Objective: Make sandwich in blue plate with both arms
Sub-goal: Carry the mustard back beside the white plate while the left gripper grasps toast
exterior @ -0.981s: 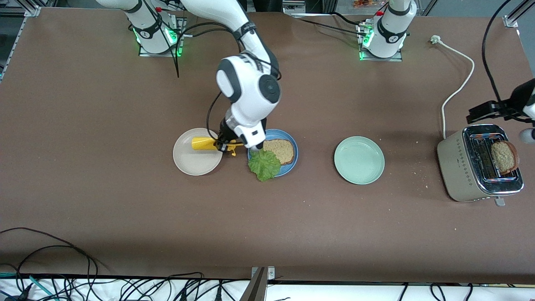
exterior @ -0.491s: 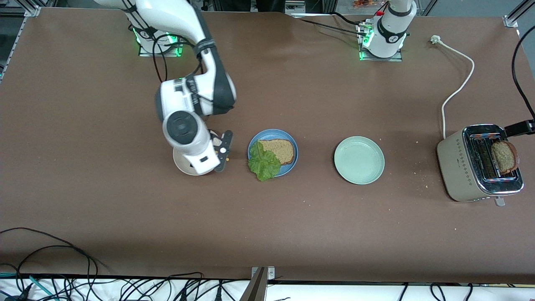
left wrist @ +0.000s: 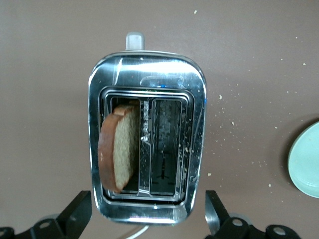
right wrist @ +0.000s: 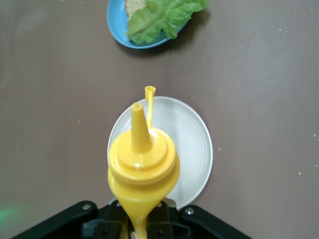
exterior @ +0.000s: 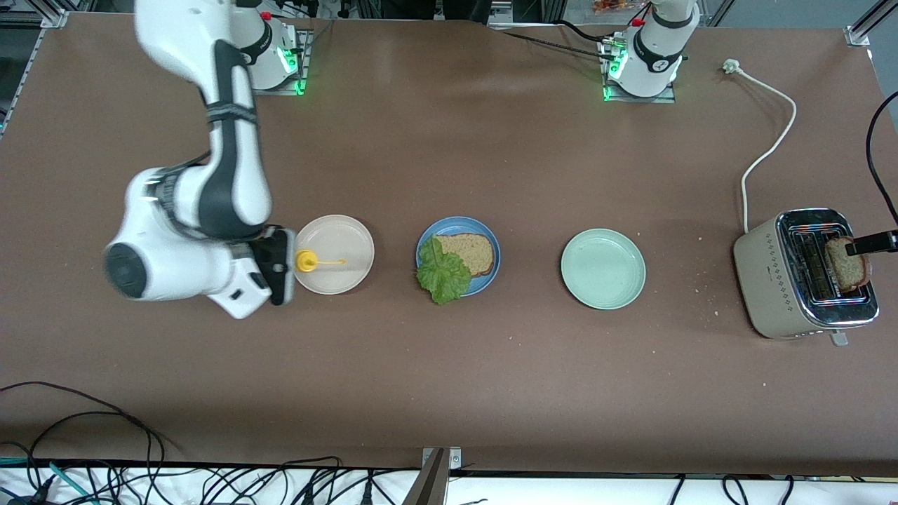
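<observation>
Left gripper [exterior: 872,243] cut off at right edge of front view; only a black tip showing over toaster [exterior: 779,280]. In left wrist view, fingers [left wrist: 79,213] cropped at bottom edge. Green plate [left wrist: 305,167] cut off at right edge there. Blue plate [right wrist: 117,27] cropped at top of right wrist view. Right gripper [right wrist: 142,221] largely hidden beneath yellow bottle [right wrist: 143,169]. Right arm [exterior: 175,238] motion-blurred.

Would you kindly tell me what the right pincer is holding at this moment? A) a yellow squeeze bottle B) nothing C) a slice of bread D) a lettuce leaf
A: the right pincer is shut on the yellow squeeze bottle, held over the beige plate.
</observation>
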{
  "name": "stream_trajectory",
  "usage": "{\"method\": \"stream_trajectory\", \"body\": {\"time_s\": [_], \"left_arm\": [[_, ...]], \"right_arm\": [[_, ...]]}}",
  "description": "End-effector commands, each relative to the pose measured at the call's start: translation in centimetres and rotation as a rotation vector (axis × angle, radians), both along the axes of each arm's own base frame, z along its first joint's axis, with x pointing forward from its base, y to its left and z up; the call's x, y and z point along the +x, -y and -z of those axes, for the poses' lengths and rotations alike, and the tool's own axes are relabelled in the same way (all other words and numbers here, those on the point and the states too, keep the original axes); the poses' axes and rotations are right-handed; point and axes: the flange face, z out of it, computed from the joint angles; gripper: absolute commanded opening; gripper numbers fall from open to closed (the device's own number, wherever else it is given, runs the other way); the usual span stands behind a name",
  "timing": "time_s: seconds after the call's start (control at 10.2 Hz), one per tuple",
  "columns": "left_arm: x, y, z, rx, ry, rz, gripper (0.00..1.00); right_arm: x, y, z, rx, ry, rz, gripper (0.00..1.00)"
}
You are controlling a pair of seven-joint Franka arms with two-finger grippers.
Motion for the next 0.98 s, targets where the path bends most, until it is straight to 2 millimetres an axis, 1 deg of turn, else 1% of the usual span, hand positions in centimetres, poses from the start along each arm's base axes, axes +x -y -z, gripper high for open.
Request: {"method": "stream_trajectory", "body": {"time_s": [0.0, 0.1, 0.2, 0.39, 0.59, 0.69, 0.79, 0.88], "left_arm": [[0.8, -2.8, 2.4, 0.035, 0.014, 0.075, 1.0], [0.9, -3.1, 3.1, 0.031, 0.009, 0.08, 1.0], [0.8, -3.6, 3.5, 0.032, 0.012, 0.073, 1.0], [1.0, -3.9, 5.0, 0.02, -0.003, 0.07, 1.0], [1.1, -4.8, 6.8, 0.015, -0.001, 0.059, 0.99], [1.1, -4.8, 7.0, 0.016, -0.003, 0.06, 0.89], [1.2, -4.8, 6.9, 0.015, -0.003, 0.061, 0.68], [1.1, -4.8, 6.7, 0.016, -0.003, 0.059, 0.38]], "right_arm": [[-0.4, 7.1, 1.3, 0.266, -0.038, -0.097, 0.05], [-0.8, 9.9, 2.4, 0.343, -0.037, -0.123, 0.05], [-1.3, 12.3, 3.8, 0.397, -0.036, -0.144, 0.05], [-2.1, 14.3, 5.7, 0.459, -0.014, -0.216, 0.05], [-2.7, 16.2, 7.9, 0.506, 0.013, -0.284, 0.05], [-3.0, 17.2, 8.9, 0.521, 0.02, -0.3, 0.05], [-3.7, 18.0, 10.0, 0.537, 0.015, -0.302, 0.05], [-4.1, 18.5, 10.9, 0.551, 0.018, -0.317, 0.05]]}}
